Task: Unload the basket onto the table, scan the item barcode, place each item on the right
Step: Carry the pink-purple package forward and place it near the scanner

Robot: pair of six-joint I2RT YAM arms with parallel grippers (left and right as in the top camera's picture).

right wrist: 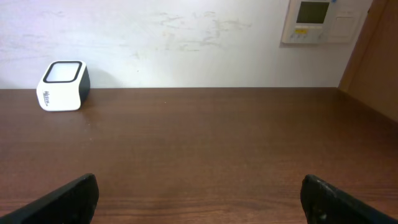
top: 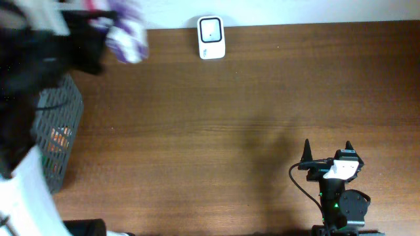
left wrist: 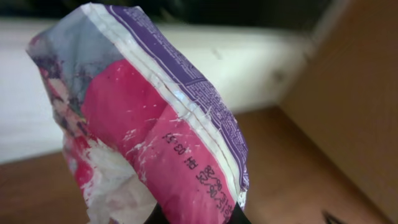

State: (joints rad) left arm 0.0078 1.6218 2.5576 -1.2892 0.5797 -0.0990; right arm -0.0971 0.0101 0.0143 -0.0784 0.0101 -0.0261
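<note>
Overhead view: your left gripper, blurred at the far left corner of the surface, is clenched on a crumpled pink and purple packet, held just left of the white scanner. Left wrist view shows a printed date code on the packet. Your right gripper rests released, fingers wide, near the right front edge. A mesh basket sits at left.

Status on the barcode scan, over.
Left gripper shut on crinkled purple-and-pink foil packet, held up, apart from small white box scanner. Right gripper open, empty. Nothing between packet and scanner.
</note>
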